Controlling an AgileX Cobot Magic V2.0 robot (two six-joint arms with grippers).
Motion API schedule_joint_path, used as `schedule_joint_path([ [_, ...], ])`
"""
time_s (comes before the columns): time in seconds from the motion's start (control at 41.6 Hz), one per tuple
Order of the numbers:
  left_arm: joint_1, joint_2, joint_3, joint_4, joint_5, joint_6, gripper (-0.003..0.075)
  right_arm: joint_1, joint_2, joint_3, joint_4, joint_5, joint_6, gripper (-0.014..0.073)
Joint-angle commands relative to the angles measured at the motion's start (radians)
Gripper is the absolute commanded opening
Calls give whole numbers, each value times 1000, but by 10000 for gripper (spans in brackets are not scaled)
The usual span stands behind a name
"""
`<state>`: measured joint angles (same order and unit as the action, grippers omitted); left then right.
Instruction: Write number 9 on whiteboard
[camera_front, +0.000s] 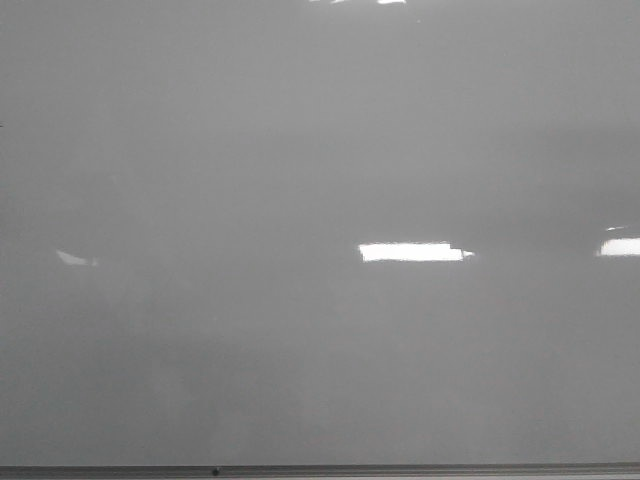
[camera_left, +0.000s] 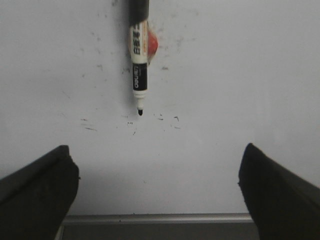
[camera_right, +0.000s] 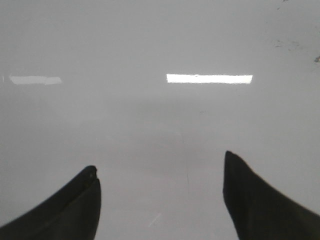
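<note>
A black-capped marker (camera_left: 139, 55) lies uncapped on the whiteboard (camera_left: 240, 75), straight ahead of the left gripper (camera_left: 159, 187), whose dark fingers (camera_left: 37, 187) stand wide apart and hold nothing; the pen's long axis runs in line with the gripper's reach, its black tip pointing back toward the gap between the jaws, well apart from them. The right gripper (camera_right: 160, 192) also hangs spread and empty over bare, glossy board, with no pen in its view, so the left arm appears the nearer one for a pickup. The front camera shows only blank board and bright light reflections (camera_front: 412, 252); no number 9 is drawn, only faint scuff marks (camera_left: 167, 119) near the tip
</note>
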<state>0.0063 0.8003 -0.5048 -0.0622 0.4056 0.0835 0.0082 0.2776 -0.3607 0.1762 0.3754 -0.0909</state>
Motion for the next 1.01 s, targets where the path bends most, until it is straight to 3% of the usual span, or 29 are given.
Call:
schedule_joint_path([
  [0.0,-6,169,-100,3,-92,-11,618,-5,16,-39,5,-75,-3,540],
  [0.24,-7,462,-230,48,-161,-11,618,-5,16,-39,5,-75,-3,540],
  [0.361,-6,565,-268,62,-267,-11,616,-5,16,-39,5,-75,-3,540],
  [0.649,-2,616,-268,62,-361,-11,474,-5,16,-39,5,-75,-3,540],
  [0.986,42,656,-268,62,-406,-11,452,-5,16,-39,5,-75,-3,540],
])
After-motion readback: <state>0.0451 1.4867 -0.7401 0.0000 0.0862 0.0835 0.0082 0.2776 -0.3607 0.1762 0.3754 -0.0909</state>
